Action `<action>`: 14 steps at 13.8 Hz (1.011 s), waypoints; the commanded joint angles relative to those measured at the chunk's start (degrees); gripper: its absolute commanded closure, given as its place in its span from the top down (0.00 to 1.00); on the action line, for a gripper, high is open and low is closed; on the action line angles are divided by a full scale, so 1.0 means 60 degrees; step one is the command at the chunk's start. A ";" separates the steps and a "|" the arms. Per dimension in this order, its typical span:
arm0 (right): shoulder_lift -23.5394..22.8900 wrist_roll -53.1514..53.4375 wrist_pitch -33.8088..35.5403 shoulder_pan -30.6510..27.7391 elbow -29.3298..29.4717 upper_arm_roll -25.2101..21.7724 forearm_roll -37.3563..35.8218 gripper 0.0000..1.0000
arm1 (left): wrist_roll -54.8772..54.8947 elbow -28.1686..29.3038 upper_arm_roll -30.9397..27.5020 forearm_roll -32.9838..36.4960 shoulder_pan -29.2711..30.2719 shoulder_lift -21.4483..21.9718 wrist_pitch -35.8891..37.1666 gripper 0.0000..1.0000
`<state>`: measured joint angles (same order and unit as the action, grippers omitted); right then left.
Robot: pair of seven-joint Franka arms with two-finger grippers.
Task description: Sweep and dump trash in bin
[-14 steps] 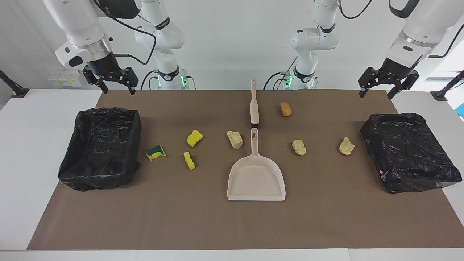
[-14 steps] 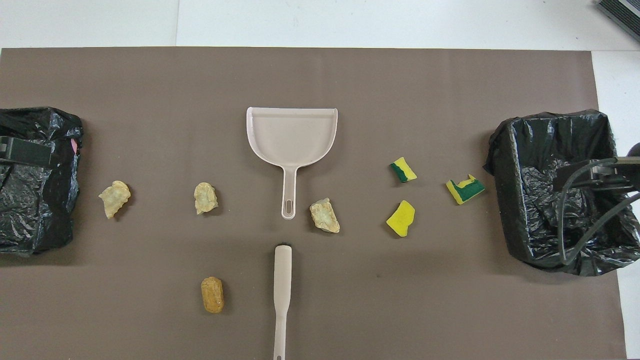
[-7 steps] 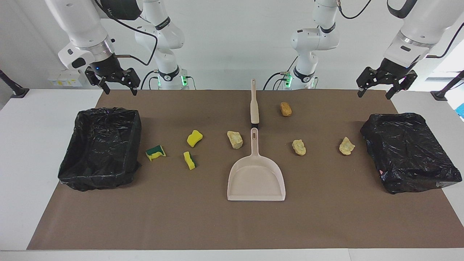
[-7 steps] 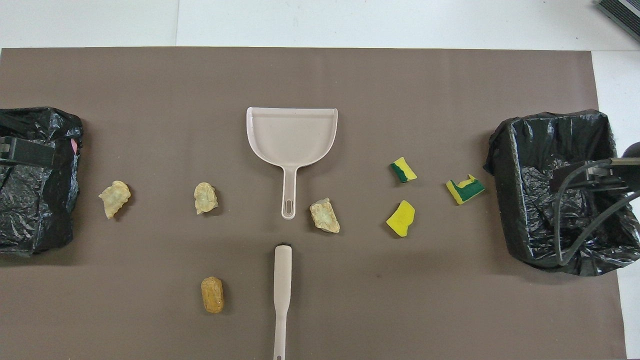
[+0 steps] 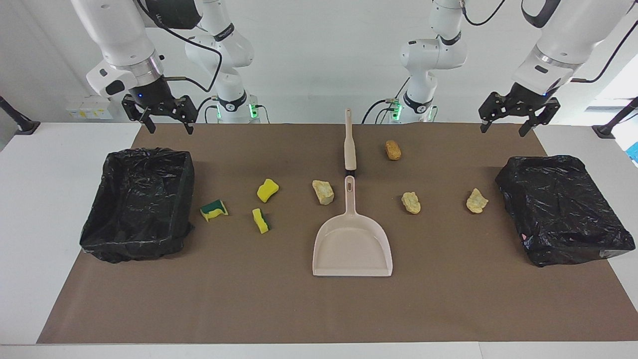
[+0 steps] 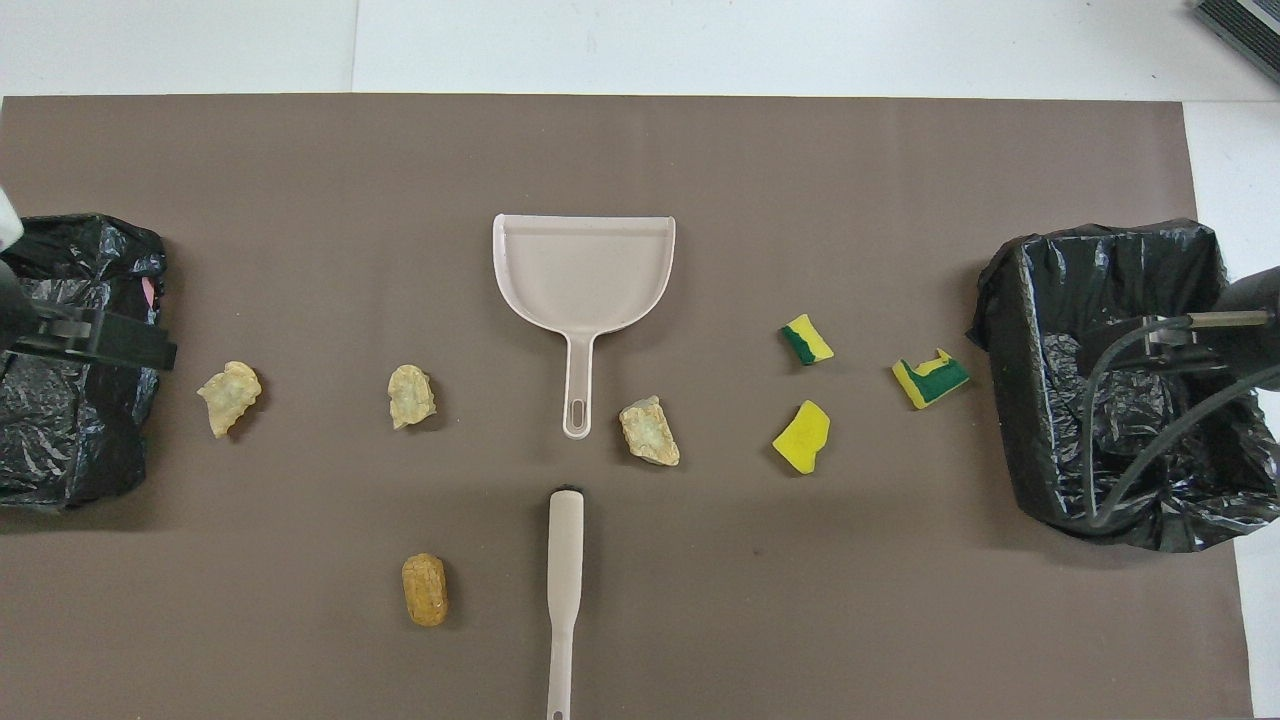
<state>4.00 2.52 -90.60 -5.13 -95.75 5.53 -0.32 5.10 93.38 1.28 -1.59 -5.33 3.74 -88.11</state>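
We see the trash scattered on the brown mat [image 5: 279,309]: three sponge bits [image 5: 267,190] toward the right arm's end, three pale stones [image 5: 411,202] and an orange-brown lump [image 5: 393,149] around the dustpan [image 5: 352,247] and brush [image 5: 350,144]. A black-lined bin [image 5: 142,202] sits at each end. Both grippers hang empty with fingers spread, the right gripper [image 5: 166,121] seemingly over the mat's edge by its bin, the left gripper [image 5: 504,120] likewise.
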 commanded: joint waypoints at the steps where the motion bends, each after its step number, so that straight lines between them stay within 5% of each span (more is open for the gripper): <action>1: 0.0241 0.0138 0.0128 -0.0039 -0.0258 0.0001 0.0229 1.00 | -0.0598 0.2359 -0.0096 -0.0087 -0.0940 0.1437 -0.0561 1.00; 5: 0.0227 0.0050 0.0291 -0.0054 -0.0287 0.0001 0.0243 1.00 | -0.2310 0.4400 -0.0082 -0.0116 -0.2507 0.2260 -0.1736 1.00; 7: -0.0371 0.0064 0.0904 -0.0083 0.0034 0.0001 0.0171 1.00 | -0.2475 0.5132 -0.0067 -0.0203 -0.3079 0.2713 -0.1882 1.00; 11: -0.1995 0.0050 0.2048 -0.0025 0.2300 0.0059 0.0023 1.00 | -0.3995 0.6495 -0.0038 -0.0292 -0.4718 0.3228 -0.2892 1.00; 14: -0.2643 0.0137 0.1248 0.0574 0.2496 0.0060 0.0009 1.00 | -0.5415 0.7272 -0.0038 -0.0292 -0.6124 0.3228 -0.3798 1.00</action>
<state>-7.82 2.51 -81.74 -3.87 -84.34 5.59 -0.33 -22.85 132.29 2.01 -2.82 -37.34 20.90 -106.56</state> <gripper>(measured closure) 0.000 0.000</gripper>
